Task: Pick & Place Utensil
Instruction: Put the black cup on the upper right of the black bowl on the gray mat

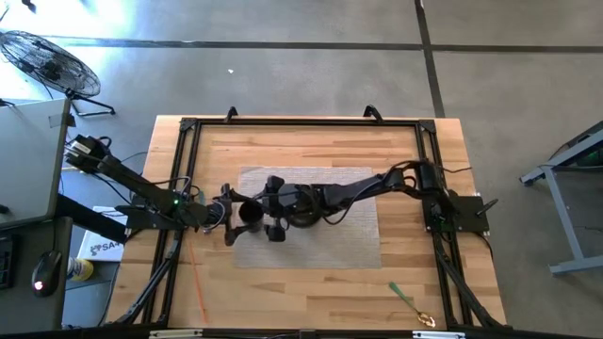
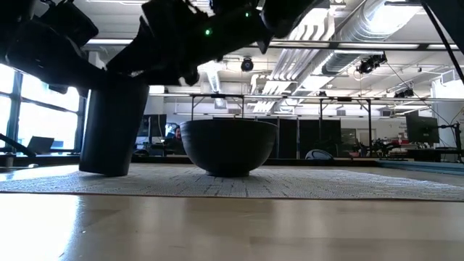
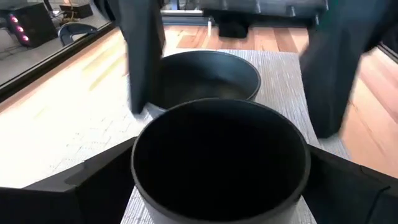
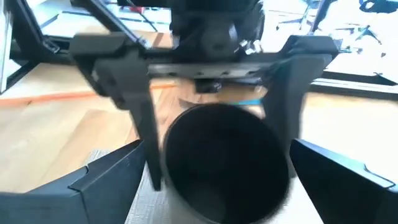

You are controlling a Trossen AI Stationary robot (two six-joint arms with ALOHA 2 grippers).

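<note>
A dark cup (image 1: 251, 217) stands by its base on the grey mat (image 1: 353, 235), left of a dark bowl (image 1: 303, 207); both also show in the low view, cup (image 2: 112, 123) and bowl (image 2: 228, 145). My left gripper (image 1: 239, 216) comes from the left and is open around the cup. My right gripper (image 1: 268, 211) comes from the right over the bowl; it is open, with a finger on either side of the cup (image 4: 227, 162), and touches nothing. A green-handled spoon (image 1: 410, 303) lies on the wood near the front right corner, far from both grippers. My left gripper has the cup between its two fingers (image 3: 93, 186), one on each side of the cup's wall near the rim (image 3: 140, 177). The fingers come nearly level from the table's left side. The cup stands about upright with its base on the mat (image 2: 109, 172).
The bowl stands on the mat to the right of the cup (image 3: 211, 74). A black rail frame (image 1: 301, 122) runs around the table top. Bare wood lies in front of the mat, where an orange line (image 1: 196, 282) is marked at the left.
</note>
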